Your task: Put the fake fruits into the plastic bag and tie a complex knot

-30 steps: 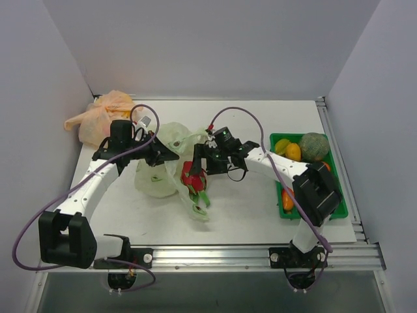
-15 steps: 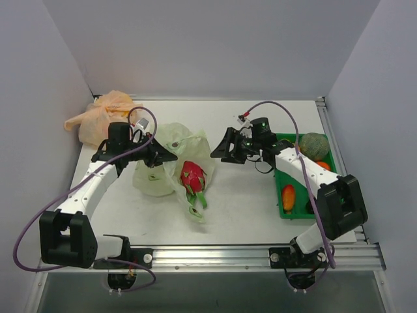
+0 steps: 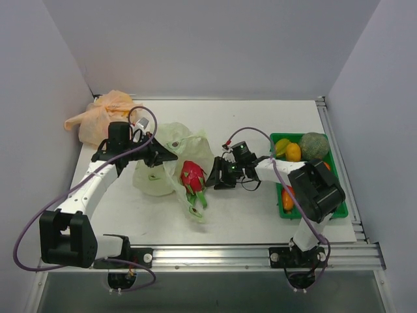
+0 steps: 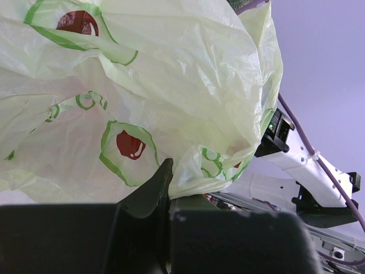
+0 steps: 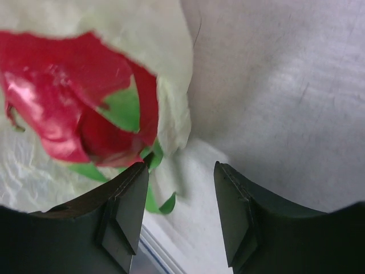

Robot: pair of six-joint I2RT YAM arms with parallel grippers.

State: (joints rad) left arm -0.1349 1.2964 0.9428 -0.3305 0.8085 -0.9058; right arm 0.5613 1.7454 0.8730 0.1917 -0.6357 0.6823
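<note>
The right claw [image 3: 215, 178] hangs low over the middle of the white table [image 3: 260, 218]. Its two fingers [image 5: 126, 208] stand apart and grip nothing. Just left of its tips lies the pink plastic dragon fruit with green tips [image 3: 193, 175]. In the right wrist view the fruit [image 5: 74, 114] sits just beyond the left-hand finger, close to it but apart. It rests on the right, near part of the thin, crinkly pale green plastic bag [image 3: 171, 138], which bears red-and-green printed marks. Whether the fruit is inside the film or only lying on it is hard to tell from above.

The left claw [image 3: 164, 155] is at the left side of that bag, with its jaws closed. In the left wrist view the film [image 4: 171, 85] billows over the claw [image 4: 168, 171] and seems to be pinched there, so the bag's edge is held up off the table.

Right of the right claw, by the right edge of the table, stands a green plastic tray [image 3: 276, 138]. At its far end are a yellow fruit [image 3: 282, 145], a small orange [image 3: 294, 152] and a large grey-green melon [image 3: 314, 146]. An orange piece [image 3: 287, 199] lies nearer, partly behind the right arm.

In the far left corner, well apart from the green bag, sits a bunched peach-orange plastic bag [image 3: 101, 117].
</note>
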